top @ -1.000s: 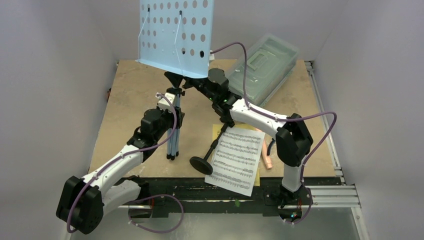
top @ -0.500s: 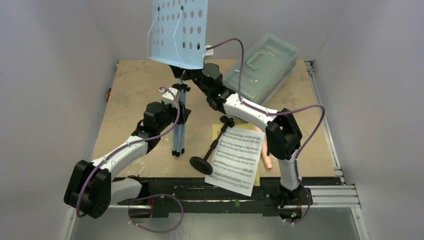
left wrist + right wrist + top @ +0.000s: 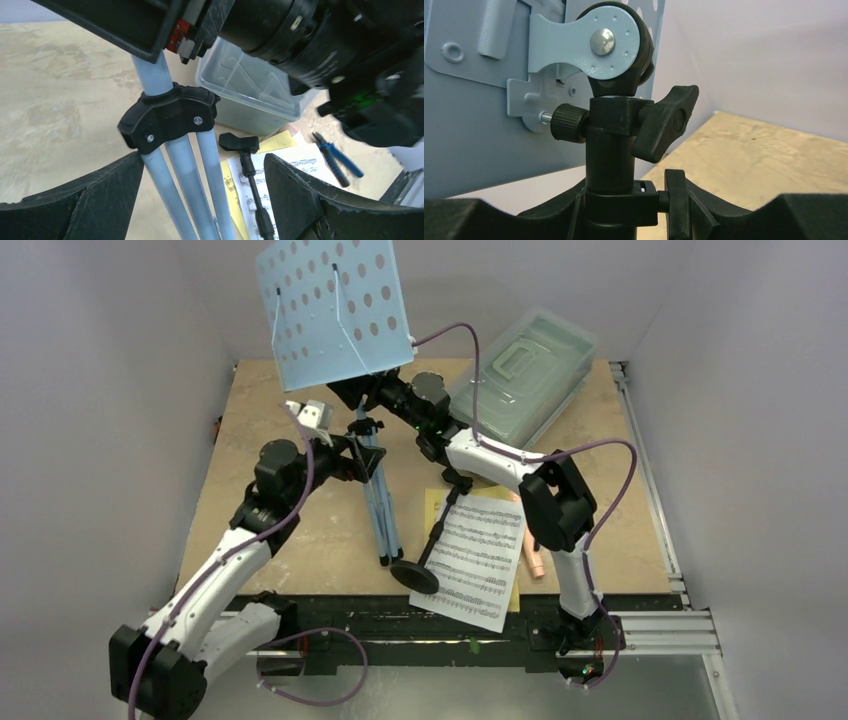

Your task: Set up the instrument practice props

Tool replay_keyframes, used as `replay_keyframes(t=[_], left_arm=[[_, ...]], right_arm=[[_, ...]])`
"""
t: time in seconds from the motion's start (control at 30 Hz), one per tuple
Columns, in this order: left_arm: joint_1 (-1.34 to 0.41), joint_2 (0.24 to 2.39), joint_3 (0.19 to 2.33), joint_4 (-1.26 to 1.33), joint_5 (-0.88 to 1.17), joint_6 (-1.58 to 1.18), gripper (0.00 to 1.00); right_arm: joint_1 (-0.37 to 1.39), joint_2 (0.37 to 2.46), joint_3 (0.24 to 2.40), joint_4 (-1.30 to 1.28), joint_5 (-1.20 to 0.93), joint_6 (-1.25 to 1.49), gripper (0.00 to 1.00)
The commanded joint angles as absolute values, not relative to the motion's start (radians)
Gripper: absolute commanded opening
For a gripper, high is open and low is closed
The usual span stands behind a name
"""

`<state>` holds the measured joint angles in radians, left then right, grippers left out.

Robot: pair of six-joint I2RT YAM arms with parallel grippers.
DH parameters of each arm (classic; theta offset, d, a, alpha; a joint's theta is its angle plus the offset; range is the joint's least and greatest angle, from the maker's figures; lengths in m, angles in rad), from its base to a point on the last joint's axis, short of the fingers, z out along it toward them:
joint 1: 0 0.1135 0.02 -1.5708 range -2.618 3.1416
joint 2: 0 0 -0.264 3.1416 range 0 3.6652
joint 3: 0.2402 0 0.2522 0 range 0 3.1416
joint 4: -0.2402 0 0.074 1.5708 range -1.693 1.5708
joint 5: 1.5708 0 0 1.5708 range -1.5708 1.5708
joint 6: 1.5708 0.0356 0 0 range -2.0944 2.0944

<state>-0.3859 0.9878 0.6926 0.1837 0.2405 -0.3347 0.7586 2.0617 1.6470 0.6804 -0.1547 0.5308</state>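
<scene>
The light blue perforated music stand [image 3: 330, 310] is held tilted above the table, its three legs [image 3: 382, 505] folded together. My right gripper [image 3: 372, 392] is shut on the stand's black neck [image 3: 611, 150], just below the tray hinge. My left gripper [image 3: 350, 455] is open, its fingers [image 3: 75, 200] on either side of the folded legs [image 3: 200, 170], below the black collar [image 3: 167, 117]. The black mic stand [image 3: 435, 530] lies across the white music sheet [image 3: 480, 560], with a yellow sheet [image 3: 432, 502] beneath. The peach-pink microphone [image 3: 533, 555] lies right of the sheets.
A clear lidded plastic box [image 3: 520, 370] sits at the back right, close behind my right arm. Blue-handled pliers [image 3: 336, 159] lie beside the sheets in the left wrist view. White walls enclose the table on three sides.
The stand's tray has swung left, and the feet of its legs have swung right towards the mic stand's base. My left arm has shifted left.
</scene>
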Motion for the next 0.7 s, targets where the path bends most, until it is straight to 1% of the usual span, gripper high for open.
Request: replay_keyframes(t=[0.0, 0.1, 0.17, 0.23, 0.33, 0.47, 0.53, 0.6, 0.67], left_arm=[[-0.390, 0.799, 0.823, -0.054, 0.192, -0.502, 0.89], [-0.390, 0.741, 0.829, -0.188, 0.143, -0.554, 0.88], [-0.390, 0.720, 0.823, -0.245, 0.097, -0.615, 0.85], [-0.390, 0.699, 0.797, -0.235, 0.093, -0.666, 0.83], [-0.390, 0.679, 0.756, -0.154, 0.118, -0.697, 0.81], [-0.390, 0.705, 0.762, -0.120, 0.096, -0.677, 0.70], [-0.390, 0.733, 0.773, -0.092, 0.131, -0.643, 0.69], [-0.390, 0.772, 0.811, -0.146, 0.130, -0.598, 0.68], [-0.390, 0.803, 0.848, -0.197, 0.115, -0.537, 0.64]], right_arm=[[0.745, 2.029, 1.782, 0.986, -0.295, 0.514, 0.00], [0.745, 2.024, 1.798, 1.020, -0.324, 0.544, 0.00], [0.744, 2.025, 1.807, 1.037, -0.328, 0.562, 0.00], [0.741, 2.028, 1.821, 1.058, -0.325, 0.581, 0.00], [0.740, 2.046, 1.860, 1.103, -0.317, 0.611, 0.00], [0.735, 2.044, 1.871, 1.188, -0.304, 0.697, 0.00], [0.731, 2.039, 1.880, 1.207, -0.286, 0.731, 0.00], [0.729, 2.039, 1.900, 1.222, -0.291, 0.760, 0.00], [0.726, 2.036, 1.912, 1.229, -0.300, 0.773, 0.00]])
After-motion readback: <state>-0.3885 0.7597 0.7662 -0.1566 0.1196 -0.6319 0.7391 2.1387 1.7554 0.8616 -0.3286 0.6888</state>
